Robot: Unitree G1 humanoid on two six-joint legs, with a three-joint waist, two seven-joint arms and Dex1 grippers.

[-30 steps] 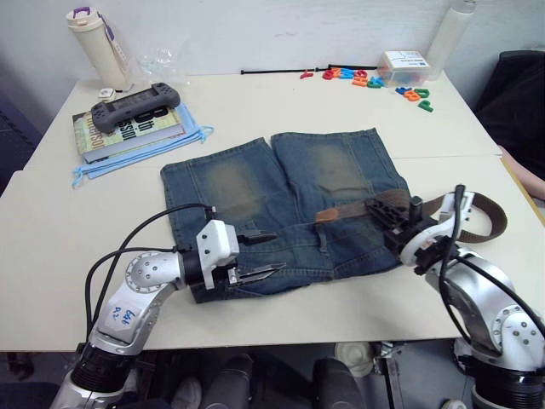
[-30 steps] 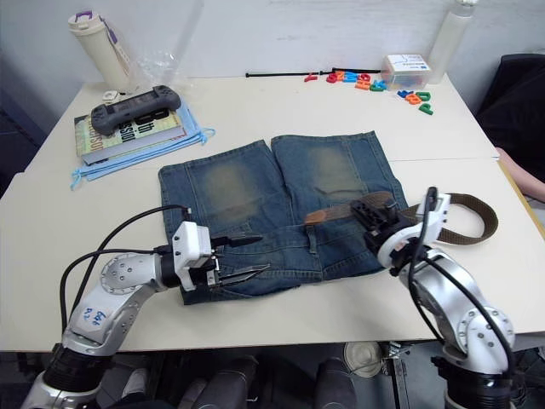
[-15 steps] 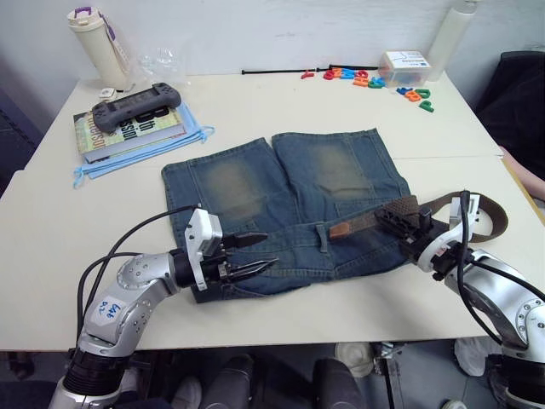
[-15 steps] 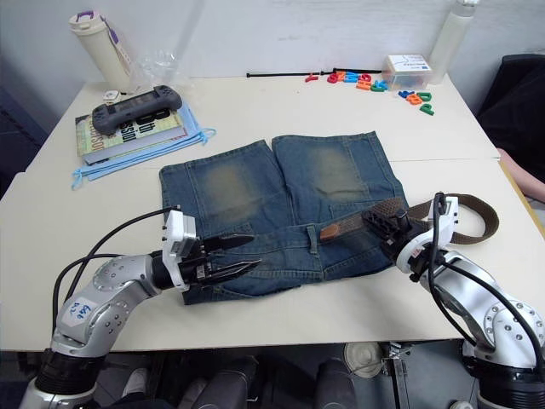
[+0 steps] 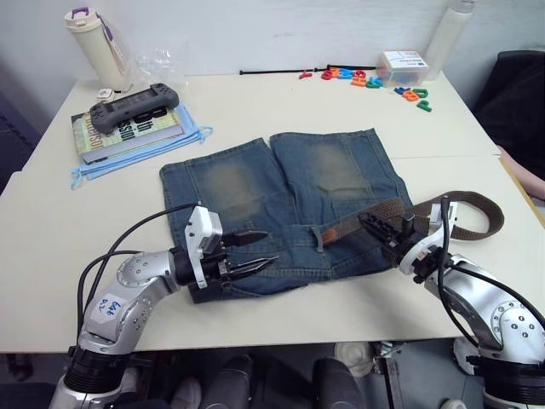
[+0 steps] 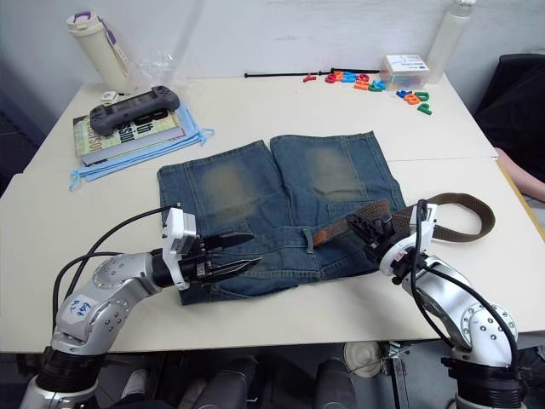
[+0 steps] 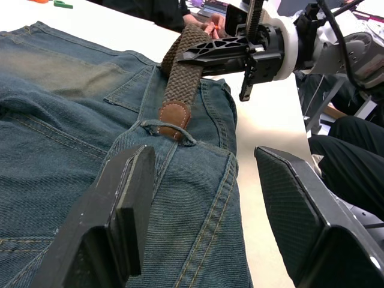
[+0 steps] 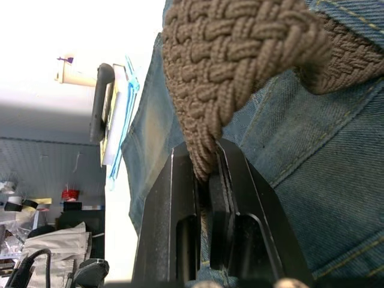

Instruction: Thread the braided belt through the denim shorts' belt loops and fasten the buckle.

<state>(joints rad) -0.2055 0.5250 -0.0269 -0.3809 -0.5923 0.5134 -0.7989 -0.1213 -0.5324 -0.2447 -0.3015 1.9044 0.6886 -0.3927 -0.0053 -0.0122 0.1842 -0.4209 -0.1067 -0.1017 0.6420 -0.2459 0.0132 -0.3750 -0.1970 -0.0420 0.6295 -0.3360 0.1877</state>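
Lying flat on the pale surface (image 5: 255,111), legs pointing away from the robot, the denim shorts (image 5: 281,204) have the braided belt (image 5: 387,210) running from their waistband out toward the robot's right, where it curls back in a loop. The right pincer (image 5: 375,227) is clenched on the belt just behind its tan tip (image 7: 174,115), and that tip sits at one of the belt loops (image 7: 169,128) near the middle of the waistband. The left pincer (image 5: 255,250) hovers released, fingers spread, over the waistband's left part, well apart from the belt
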